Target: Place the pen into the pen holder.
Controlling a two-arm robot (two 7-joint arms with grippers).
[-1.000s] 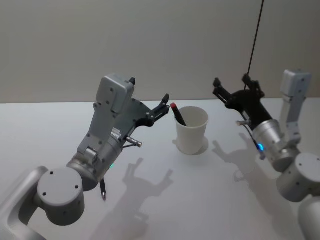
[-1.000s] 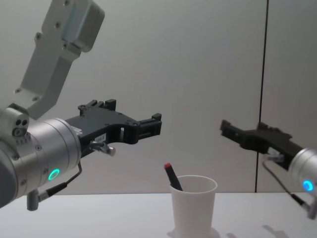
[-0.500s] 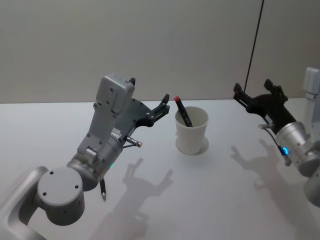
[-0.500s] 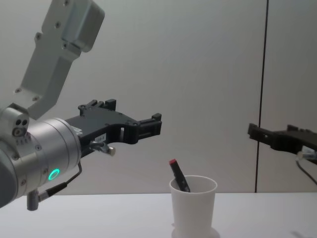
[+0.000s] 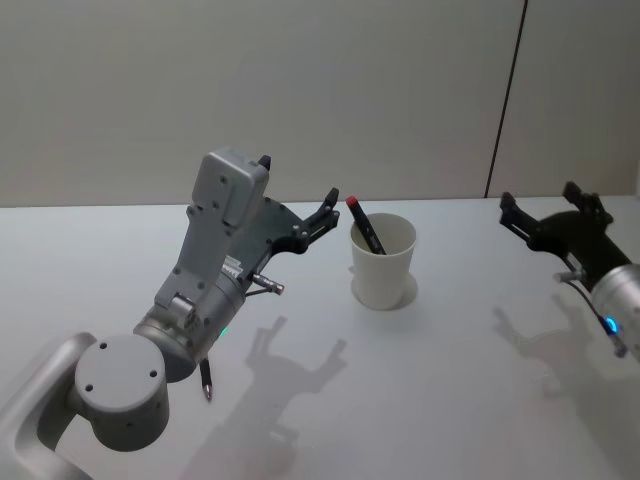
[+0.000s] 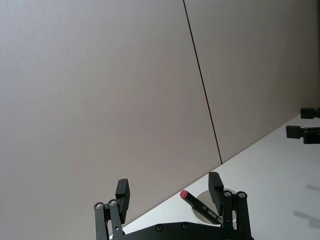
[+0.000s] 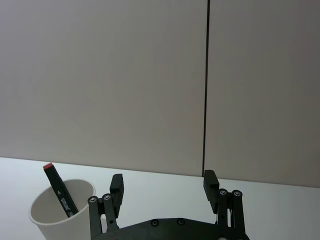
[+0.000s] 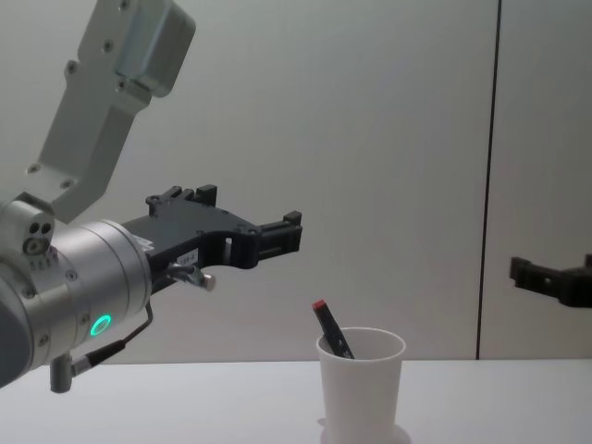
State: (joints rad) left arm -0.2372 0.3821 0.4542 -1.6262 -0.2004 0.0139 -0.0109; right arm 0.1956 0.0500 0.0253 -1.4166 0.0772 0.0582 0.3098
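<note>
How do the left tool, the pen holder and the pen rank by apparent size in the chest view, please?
1. Left tool and pen holder look about alike; the tool seems nearer the camera, so unranked.
2. Pen, partly hidden inside the holder.

I log colours as seen: plain white tapered paper cup | slim black pen, red cap, white barrel lettering | left gripper matte black on silver-grey arm, green status ring | right gripper matte black, blue wrist light | tabletop white | wall uniform grey-beige, one dark vertical seam.
</note>
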